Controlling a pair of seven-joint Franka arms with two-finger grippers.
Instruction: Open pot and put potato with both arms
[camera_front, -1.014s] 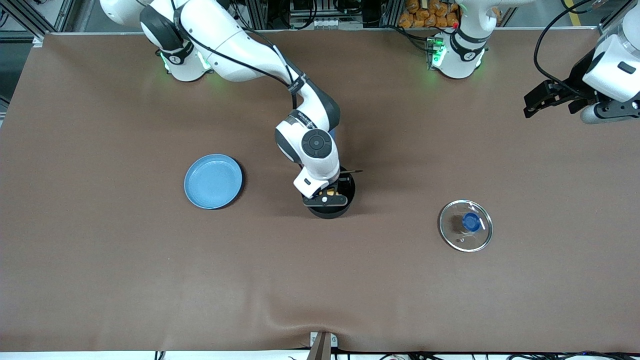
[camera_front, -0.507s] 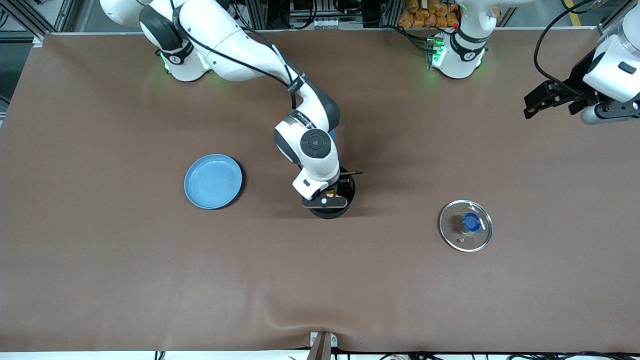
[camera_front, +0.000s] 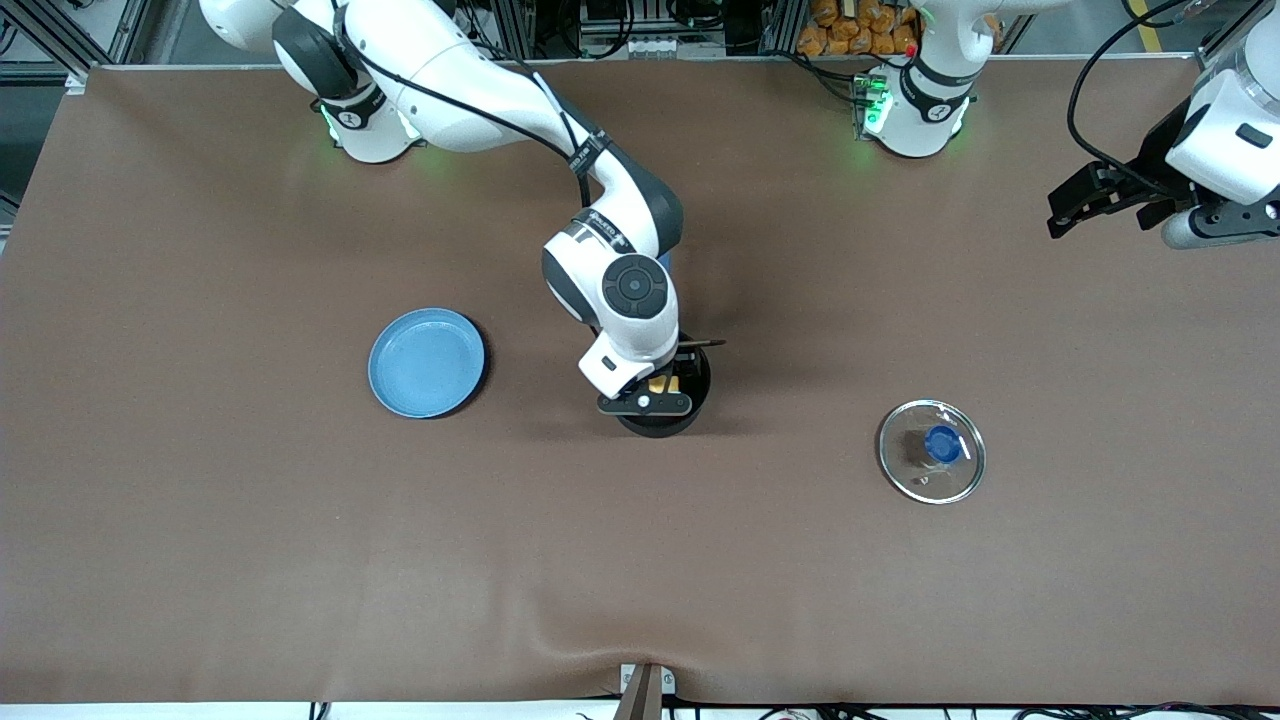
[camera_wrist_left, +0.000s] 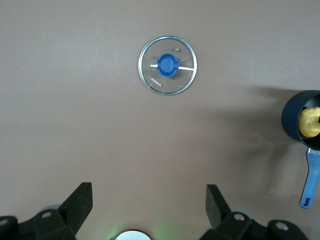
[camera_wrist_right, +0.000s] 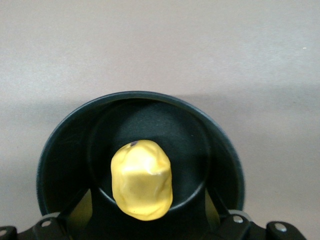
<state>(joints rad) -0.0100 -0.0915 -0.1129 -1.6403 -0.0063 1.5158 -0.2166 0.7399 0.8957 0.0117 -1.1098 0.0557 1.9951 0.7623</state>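
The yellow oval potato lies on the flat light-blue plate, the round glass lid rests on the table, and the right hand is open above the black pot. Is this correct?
Not quite. The yellow oval potato lies inside the black pot, as the right wrist view shows; the flat light-blue plate holds nothing. The round glass lid does rest on the table, and the right hand is open above the pot.

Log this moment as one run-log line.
potato: in pot | right gripper: open, over pot | left gripper: open, waiting at left arm's end | lid: on table | plate: bare
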